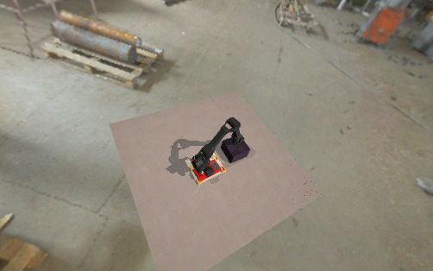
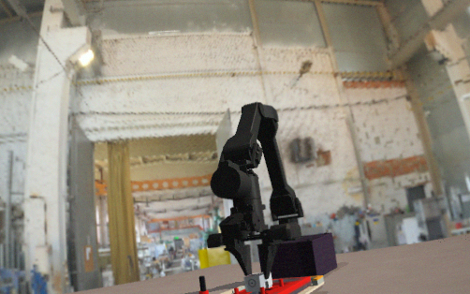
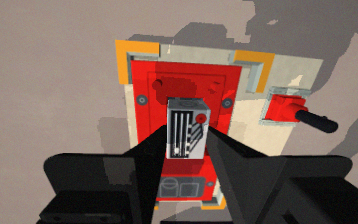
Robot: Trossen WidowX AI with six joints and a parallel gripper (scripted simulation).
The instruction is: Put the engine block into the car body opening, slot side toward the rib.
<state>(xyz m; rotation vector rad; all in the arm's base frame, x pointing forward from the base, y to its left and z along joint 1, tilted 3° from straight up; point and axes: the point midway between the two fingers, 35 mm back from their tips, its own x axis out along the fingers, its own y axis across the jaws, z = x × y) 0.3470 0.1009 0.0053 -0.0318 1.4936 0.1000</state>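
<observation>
The engine block [image 3: 188,142] [image 2: 254,283] is grey-white, with dark slots on the left of its upper face and a red round spot on the right in the wrist view. My gripper [image 3: 186,129] [image 2: 257,275] is shut on it, one finger on each side. The block is over the middle of the red car body [image 3: 145,122] [image 1: 200,176] [image 2: 294,284]. A dark edge of the opening shows past the block's far end; the rest of the opening and the rib are hidden. How deep the block sits cannot be told.
The car body lies on a cream board [image 3: 267,142] between orange corner pieces [image 3: 121,62] [image 3: 267,72]. A red piece with a black handle [image 3: 317,121] [image 2: 202,283] stands at the board's right in the wrist view. A dark purple box [image 1: 235,151] [image 2: 323,255] stands near the arm's base.
</observation>
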